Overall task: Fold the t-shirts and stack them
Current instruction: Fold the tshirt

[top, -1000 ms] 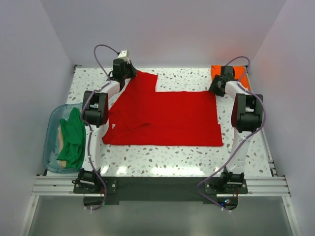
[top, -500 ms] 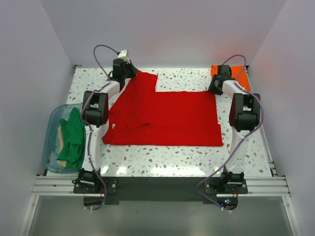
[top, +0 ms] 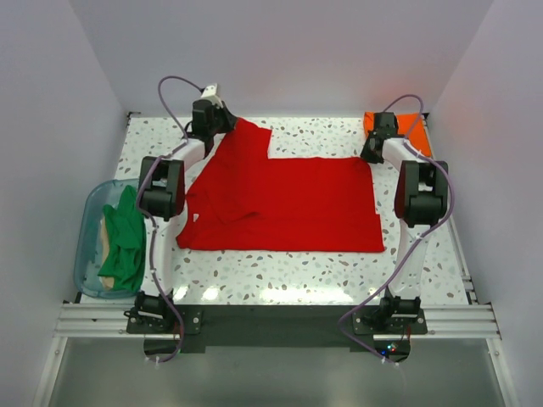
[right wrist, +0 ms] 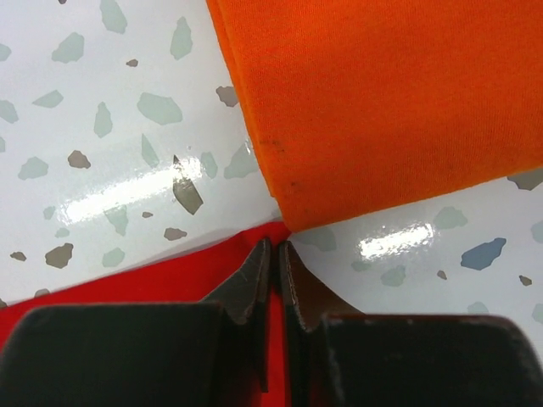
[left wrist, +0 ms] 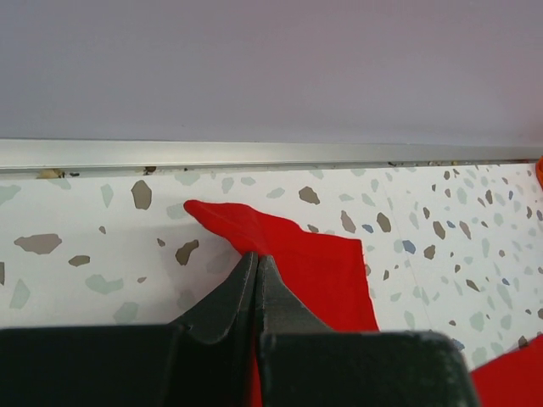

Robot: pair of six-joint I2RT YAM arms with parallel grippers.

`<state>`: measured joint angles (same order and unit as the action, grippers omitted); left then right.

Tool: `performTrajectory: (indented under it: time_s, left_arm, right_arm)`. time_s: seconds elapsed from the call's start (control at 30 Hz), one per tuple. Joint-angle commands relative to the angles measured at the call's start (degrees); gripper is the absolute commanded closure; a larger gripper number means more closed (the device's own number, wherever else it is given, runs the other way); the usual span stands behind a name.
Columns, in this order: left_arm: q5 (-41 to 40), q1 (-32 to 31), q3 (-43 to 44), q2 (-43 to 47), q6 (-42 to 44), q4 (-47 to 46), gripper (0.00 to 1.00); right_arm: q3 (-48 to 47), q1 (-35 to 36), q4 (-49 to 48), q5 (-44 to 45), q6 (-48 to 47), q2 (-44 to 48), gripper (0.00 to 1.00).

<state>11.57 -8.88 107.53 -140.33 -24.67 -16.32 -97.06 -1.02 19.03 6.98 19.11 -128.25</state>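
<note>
Red shirt (top: 288, 208): lies flat in the middle of the table (top: 280, 275).
Left gripper (left wrist: 257, 259): jaws pressed together, pinching its far left corner.
Right gripper (right wrist: 273, 250): jaws pinching its far right corner, just beside the folded orange shirt (right wrist: 382, 93).
Green shirt (top: 127, 237): in the tub (top: 85, 246).

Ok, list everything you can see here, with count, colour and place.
red shirt: 1, red, spread flat mid-table
orange shirt: 1, orange, folded, far right corner
green shirt: 1, green, in the tub
tan cloth: 1, tan, in the tub, partly covered by the green shirt
tub: 1, clear bluish, table's left edge
table: 1, white speckled
left gripper: 1, black, shut on the red shirt's far left sleeve
right gripper: 1, black, shut on the red shirt's far right corner, beside the orange shirt
</note>
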Motion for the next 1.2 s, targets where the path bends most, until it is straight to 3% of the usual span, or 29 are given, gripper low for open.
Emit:
performTrajectory:
  time_s: [0.0,0.27,1.17]
  left_arm:
    - [1.8,1.3,-1.3,6.6,-1.9,-5.6,1.00]
    - [3.5,1.9,-7.1,12.3,-3.8,-7.7,1.00]
    - [0.0,1.8,-47.3,47.2,-10.8,-13.3,1.00]
  right_arm:
    - [0.1,-0.1,-0.2,2.4,0.3,2.7,0.98]
    - [5.6,-1.8,-4.0,0.6,3.6,8.0,1.00]
    - [29.5,-3.1,-9.3,1.9,13.4,30.3,1.00]
